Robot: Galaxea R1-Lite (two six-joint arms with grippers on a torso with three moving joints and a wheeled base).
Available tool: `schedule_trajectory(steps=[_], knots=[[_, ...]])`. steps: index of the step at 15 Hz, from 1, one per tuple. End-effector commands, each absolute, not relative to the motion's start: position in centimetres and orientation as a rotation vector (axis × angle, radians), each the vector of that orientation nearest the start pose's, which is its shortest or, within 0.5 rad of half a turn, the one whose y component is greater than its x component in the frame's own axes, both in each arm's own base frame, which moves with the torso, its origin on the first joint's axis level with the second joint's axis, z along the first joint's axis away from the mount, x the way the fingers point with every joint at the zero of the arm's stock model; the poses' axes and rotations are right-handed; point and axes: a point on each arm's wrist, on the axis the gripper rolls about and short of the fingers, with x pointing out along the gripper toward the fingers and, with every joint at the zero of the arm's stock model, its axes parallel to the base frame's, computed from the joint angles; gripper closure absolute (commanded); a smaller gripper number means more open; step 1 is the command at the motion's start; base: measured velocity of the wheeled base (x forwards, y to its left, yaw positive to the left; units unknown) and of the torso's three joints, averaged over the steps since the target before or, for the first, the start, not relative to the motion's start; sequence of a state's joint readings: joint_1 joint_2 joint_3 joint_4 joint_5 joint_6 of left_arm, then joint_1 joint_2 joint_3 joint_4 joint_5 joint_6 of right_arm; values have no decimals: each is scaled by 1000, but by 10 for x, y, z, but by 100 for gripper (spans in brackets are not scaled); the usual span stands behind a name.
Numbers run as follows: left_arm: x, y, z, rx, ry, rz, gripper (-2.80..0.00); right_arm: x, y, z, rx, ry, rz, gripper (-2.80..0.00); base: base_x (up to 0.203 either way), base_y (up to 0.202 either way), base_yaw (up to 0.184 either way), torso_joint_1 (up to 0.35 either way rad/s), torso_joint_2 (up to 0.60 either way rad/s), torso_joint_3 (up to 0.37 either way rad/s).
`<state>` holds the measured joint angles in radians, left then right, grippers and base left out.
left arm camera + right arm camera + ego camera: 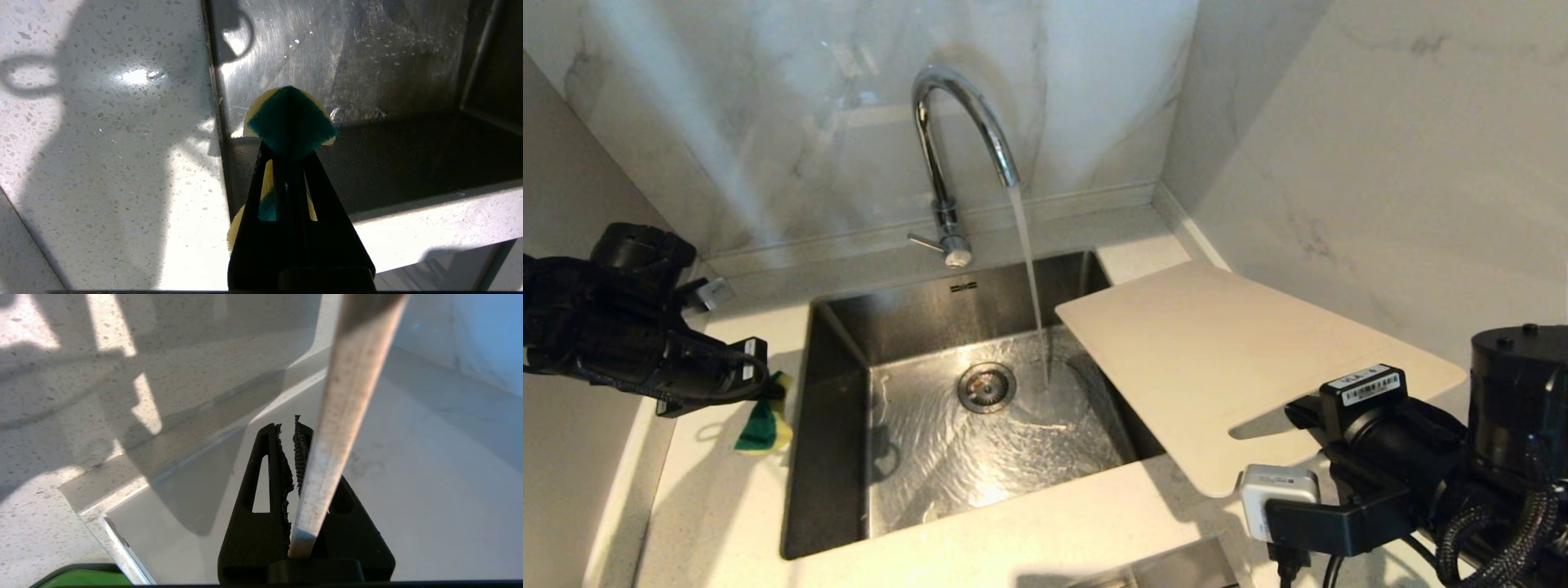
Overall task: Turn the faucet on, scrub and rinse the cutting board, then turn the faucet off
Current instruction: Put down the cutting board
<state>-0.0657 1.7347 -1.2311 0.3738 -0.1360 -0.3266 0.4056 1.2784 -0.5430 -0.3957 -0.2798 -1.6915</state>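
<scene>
Right gripper (295, 437): fingers pinched on the near short edge of the cutting board (1225, 351), seen edge-on in the wrist view; board sits between the pads but off to one side, though the bite looks deep. Board is raised off the counter (1013, 523) at about 4 o'clock from the sink (833, 327), its far corner overhanging the basin near the running stream from the faucet (956, 122). Judgement: thin, stiff, light plastic; long lever arm from an edge pinch, so it may sag or swivel, and will be slippery once wet. Left gripper (286, 163): closed on a green-yellow sponge (288, 120), soft and compressible, at 9 o'clock of the sink rim.
</scene>
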Motion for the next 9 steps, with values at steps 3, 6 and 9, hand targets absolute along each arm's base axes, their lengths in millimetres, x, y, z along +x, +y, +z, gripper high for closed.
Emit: schedule_trajectory(steps=[3, 6, 9], knots=[[304, -24, 198, -335, 907, -45, 0, 187, 73, 174, -1751, 217, 430, 0, 0, 0, 0, 0, 0, 0], [305, -24, 197, -335, 908, -44, 0, 186, 71, 163, -1761, 263, 460, 0, 0, 0, 0, 0, 0, 0], [305, -24, 198, -332, 905, -46, 0, 181, 63, 148, -1767, 334, 492, 0, 0, 0, 0, 0, 0, 0]])
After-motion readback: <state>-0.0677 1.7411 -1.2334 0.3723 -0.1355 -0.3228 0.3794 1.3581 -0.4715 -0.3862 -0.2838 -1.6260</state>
